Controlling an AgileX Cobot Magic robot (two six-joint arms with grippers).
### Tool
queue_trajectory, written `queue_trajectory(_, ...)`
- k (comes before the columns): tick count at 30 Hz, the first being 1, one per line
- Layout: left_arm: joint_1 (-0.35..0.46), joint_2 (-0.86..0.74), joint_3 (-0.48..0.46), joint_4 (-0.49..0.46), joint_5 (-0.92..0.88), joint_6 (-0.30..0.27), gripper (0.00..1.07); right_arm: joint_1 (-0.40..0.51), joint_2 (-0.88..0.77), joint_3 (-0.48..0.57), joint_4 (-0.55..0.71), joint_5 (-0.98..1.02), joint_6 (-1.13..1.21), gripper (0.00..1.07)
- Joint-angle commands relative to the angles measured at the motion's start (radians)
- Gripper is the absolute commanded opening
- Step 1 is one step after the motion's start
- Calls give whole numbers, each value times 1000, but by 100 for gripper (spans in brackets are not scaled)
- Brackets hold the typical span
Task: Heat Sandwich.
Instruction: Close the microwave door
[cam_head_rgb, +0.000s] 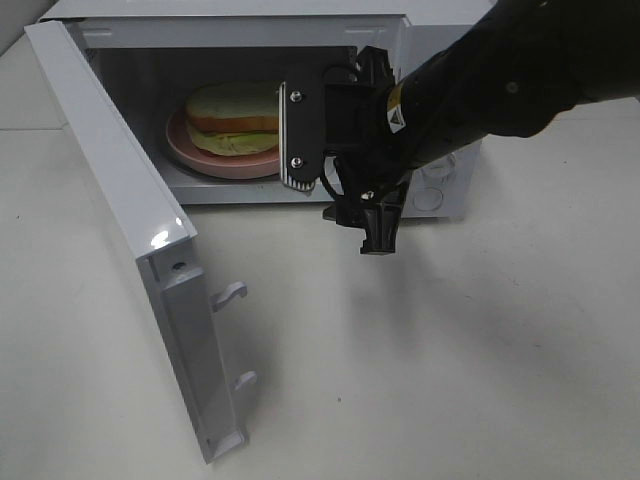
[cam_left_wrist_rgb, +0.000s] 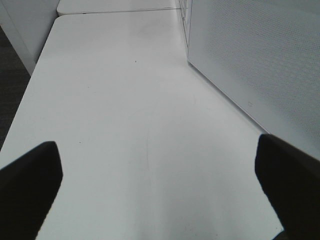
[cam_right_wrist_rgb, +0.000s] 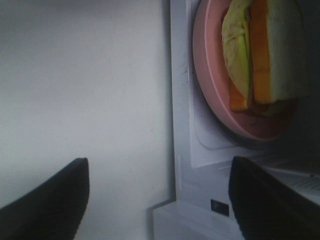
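1. So, nearest us the microwave door (cam_head_rgb: 130, 220) hangs wide open, and the left gripper (cam_left_wrist_rgb: 157, 150) sits spread and empty over the table (cam_left_wrist_rgb: 125, 100)
2. Then the right gripper (cam_right_wrist_rgb: 159, 170) hovers just outside the mouth of the microwave (cam_head_rgb: 200, 10), jaws apart, holding nothing
3. Deeper in, the sandwich (cam_head_rgb: 232, 118) sits on the pink plate (cam_head_rgb: 215, 160), past the gripper and clear of it
4. We reckon loading's done; next needs the arm clear and that door swung shut
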Motion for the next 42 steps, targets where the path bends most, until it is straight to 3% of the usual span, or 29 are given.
queue_trajectory(1, 3, -28, 3, 2, -4, -3, 104, 1, -44, 35, 9, 36, 85, 74)
queue_trajectory(14, 3, -28, 3, 2, -4, -3, 104, 1, -204, 120, 9, 267, 577, 74)
queue_trajectory(20, 3, -28, 3, 2, -4, -3, 104, 1, -297, 120, 8, 481, 839, 74)
queue_trajectory(31, 3, -28, 3, 2, -4, -3, 104, 1, -424, 120, 27, 811, 916, 74)
queue_trajectory(42, 3, -28, 3, 2, -4, -3, 104, 1, -561, 120, 60, 943, 915, 74)
